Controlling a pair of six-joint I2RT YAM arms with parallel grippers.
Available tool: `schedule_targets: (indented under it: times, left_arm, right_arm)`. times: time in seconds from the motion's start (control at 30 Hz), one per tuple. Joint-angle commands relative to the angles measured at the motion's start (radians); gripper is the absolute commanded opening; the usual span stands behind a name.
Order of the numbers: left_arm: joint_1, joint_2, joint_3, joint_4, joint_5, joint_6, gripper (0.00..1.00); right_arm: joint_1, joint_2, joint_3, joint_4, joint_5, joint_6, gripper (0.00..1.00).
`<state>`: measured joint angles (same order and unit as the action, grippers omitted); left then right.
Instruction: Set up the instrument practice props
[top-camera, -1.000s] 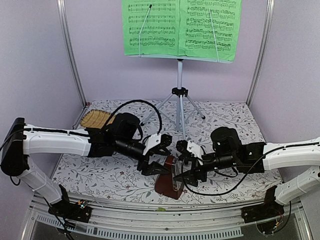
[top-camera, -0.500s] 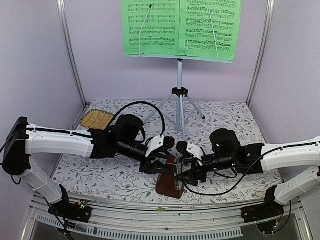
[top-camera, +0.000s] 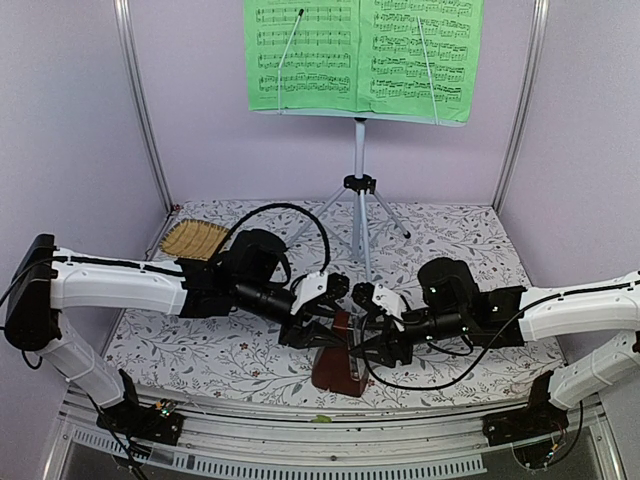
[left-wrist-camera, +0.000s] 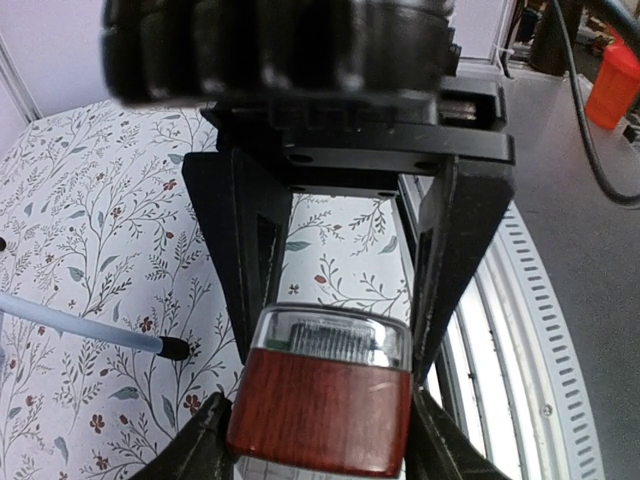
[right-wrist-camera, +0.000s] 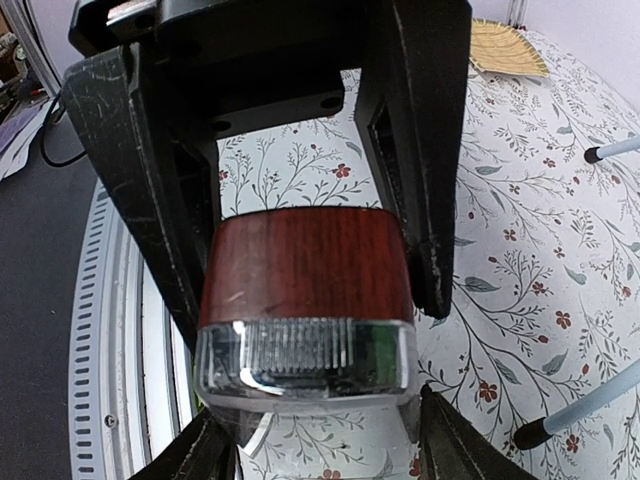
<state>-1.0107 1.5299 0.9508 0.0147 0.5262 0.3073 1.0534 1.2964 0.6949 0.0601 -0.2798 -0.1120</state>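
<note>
Over the last second both pincers have narrowed: the left gripper (top-camera: 316, 333) and right gripper (top-camera: 372, 343) now clamp the small reddish-brown pyramid metronome (left-wrist-camera: 322, 410) by its top, between their fingers, from opposite sides. It already stands upright.

Left gripper (left-wrist-camera: 335, 372) has its fingers snug against both sides of the reddish wood metronome (left-wrist-camera: 320, 415). Floral tablecloth (left-wrist-camera: 100, 200) underneath, tripod leg (left-wrist-camera: 90, 328) off left.

Green booklet (top-camera: 300, 60); reddish-brown, possibly wood-grained metronome (right-wrist-camera: 305, 265)
</note>
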Motion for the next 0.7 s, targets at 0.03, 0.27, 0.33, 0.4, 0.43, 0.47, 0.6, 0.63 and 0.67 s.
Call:
schedule_targets:
  times: [0.03,0.27,0.33,0.4,0.43,0.47,0.6,0.63,0.67]
  left_arm:
    - [-0.009,-0.025,-0.006,0.027,-0.040,0.020,0.33]
    - [-0.009,-0.025,-0.003,-0.001,-0.086,0.021,0.29]
    - [-0.008,-0.028,-0.006,-0.007,-0.101,0.021,0.27]
    - [-0.009,-0.032,-0.010,-0.012,-0.110,0.021,0.25]
    - [-0.009,-0.034,-0.011,-0.014,-0.113,0.020,0.24]
    - [-0.008,-0.036,-0.012,-0.016,-0.117,0.018,0.23]
    - [-0.008,-0.049,-0.018,-0.022,-0.128,0.020,0.21]
    - [-0.009,-0.050,-0.021,-0.022,-0.130,0.020,0.21]
    - [-0.009,-0.052,-0.023,-0.022,-0.132,0.020,0.21]
  right_arm:
    - [-0.002,0.023,0.030,0.021,-0.026,0.019,0.57]
    - [-0.002,0.003,-0.009,0.035,-0.002,0.032,0.31]
    - [-0.001,-0.010,-0.039,0.062,0.004,0.049,0.26]
    - [-0.001,-0.025,-0.074,0.090,0.014,0.075,0.22]
    - [-0.001,-0.032,-0.090,0.106,0.022,0.084,0.20]
    - [-0.002,-0.040,-0.107,0.120,0.030,0.094,0.20]
    - [-0.001,-0.077,-0.160,0.169,0.060,0.131,0.12]
    - [-0.001,-0.083,-0.164,0.174,0.064,0.143,0.11]
    - [-0.002,-0.086,-0.168,0.179,0.066,0.145,0.10]
